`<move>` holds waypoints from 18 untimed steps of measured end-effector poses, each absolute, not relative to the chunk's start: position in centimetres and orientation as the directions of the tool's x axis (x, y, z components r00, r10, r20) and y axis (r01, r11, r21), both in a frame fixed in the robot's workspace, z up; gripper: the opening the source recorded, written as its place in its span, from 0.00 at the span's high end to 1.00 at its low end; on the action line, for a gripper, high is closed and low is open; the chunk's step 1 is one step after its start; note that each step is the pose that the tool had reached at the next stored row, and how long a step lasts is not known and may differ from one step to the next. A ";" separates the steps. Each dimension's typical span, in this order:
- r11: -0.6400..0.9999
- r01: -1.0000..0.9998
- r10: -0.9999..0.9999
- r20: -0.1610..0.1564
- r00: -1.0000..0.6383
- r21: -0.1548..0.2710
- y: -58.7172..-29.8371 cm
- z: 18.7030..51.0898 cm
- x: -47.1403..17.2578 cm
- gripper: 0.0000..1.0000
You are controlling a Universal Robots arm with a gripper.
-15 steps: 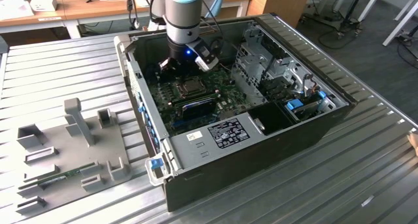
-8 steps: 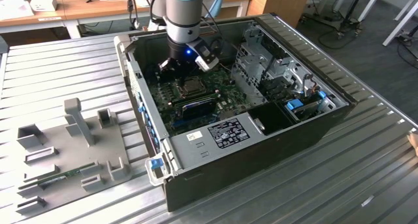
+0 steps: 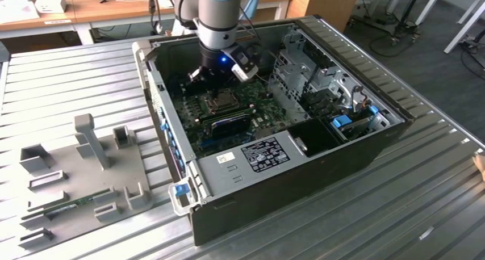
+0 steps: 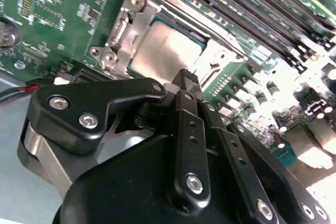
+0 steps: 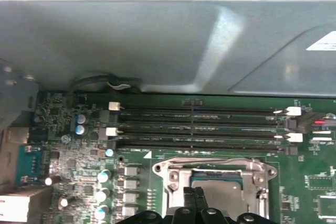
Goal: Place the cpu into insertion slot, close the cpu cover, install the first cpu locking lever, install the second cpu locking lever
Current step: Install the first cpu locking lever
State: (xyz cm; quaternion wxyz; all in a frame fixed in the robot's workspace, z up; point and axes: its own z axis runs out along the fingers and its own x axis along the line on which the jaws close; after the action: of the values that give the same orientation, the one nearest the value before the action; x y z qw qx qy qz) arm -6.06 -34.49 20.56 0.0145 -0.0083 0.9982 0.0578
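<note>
The cpu (image 4: pixel 167 51), pale silver-beige, lies flat in the insertion slot (image 4: pixel 118 35) on the green board. The silver cpu cover (image 4: pixel 215 59) lies down around it, with the chip's top showing through its cut-out. A thin metal lever rod (image 4: pixel 210 24) runs along the socket's side by the memory slots. My gripper (image 4: pixel 188 77) hovers just above the socket's edge, shut, with nothing between its fingers. The first wrist view has the gripper (image 5: pixel 195 199) over the cpu (image 5: pixel 220 192) and cover (image 5: pixel 210 167). In the exterior view the gripper (image 3: pixel 214 79) hangs inside the computer case, above the slot (image 3: pixel 224 101).
Long black memory slots (image 5: pixel 199 127) run beside the socket. The case's grey wall (image 5: pixel 157 45) stands close behind them. A metal drive cage (image 3: pixel 310 78) is on the exterior view's right. Outside the case lies a grey fixture plate (image 3: pixel 83 169) with upright holders.
</note>
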 end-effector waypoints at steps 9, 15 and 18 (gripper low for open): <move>0.996 -0.038 -0.036 -0.027 -0.999 0.085 -34.5 20.6 -5.7 0.90; 0.996 -0.038 -0.035 -0.027 -0.999 0.085 -34.5 20.9 -5.7 0.90; 0.996 -0.038 -0.035 -0.027 -0.999 0.085 -34.5 21.0 -5.6 0.90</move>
State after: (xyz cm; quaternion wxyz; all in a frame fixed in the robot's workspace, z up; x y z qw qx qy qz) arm -5.59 -34.48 20.95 0.0128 -0.0183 0.9988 0.0426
